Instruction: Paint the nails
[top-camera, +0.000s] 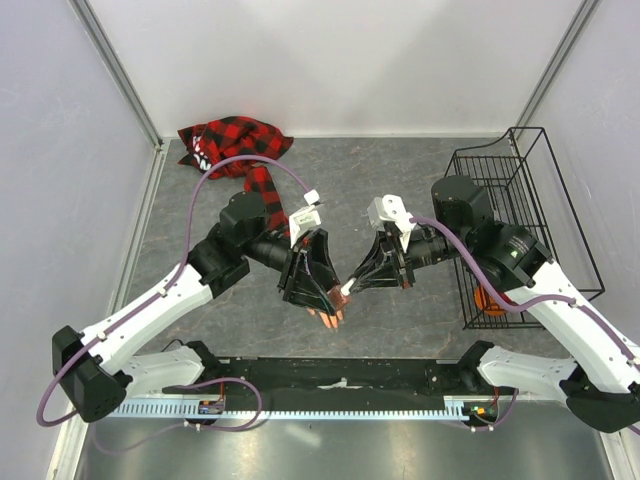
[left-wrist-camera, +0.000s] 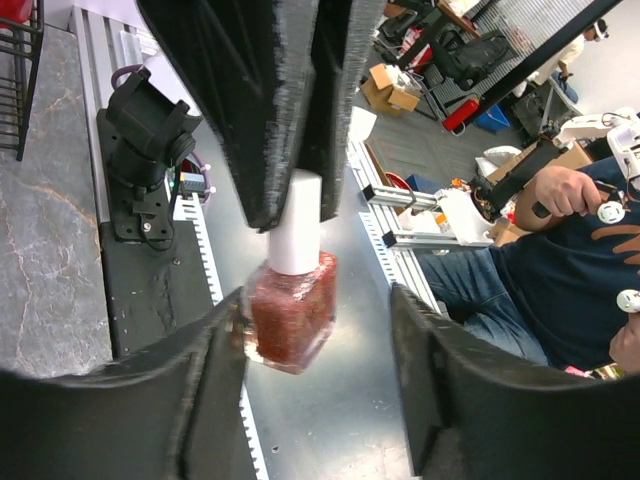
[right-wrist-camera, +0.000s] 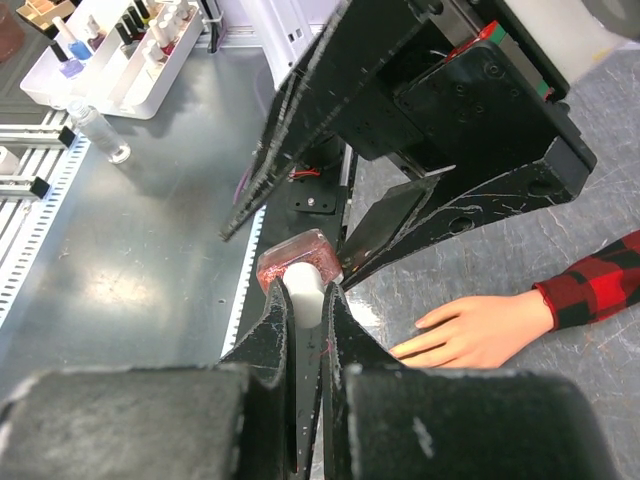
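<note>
Top external: high behind both arm bases, looking down on the grey stone-patterned table (top-camera: 400, 170). Left wrist: close, facing the near table edge. Right wrist: close, facing left. Wrist views share the small white-capped reddish glitter bottle (left-wrist-camera: 292, 310); top and right wrist, the peach mannequin hand (right-wrist-camera: 480, 330).

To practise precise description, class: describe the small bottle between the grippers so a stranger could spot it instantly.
Find the grey table, then the spot where the two arms' grippers meet by the peach mannequin hand. The bottle hangs there, pinched by its cap in the right gripper. Its glittery reddish glass and white cap stand out from the black fingers around it.
</note>
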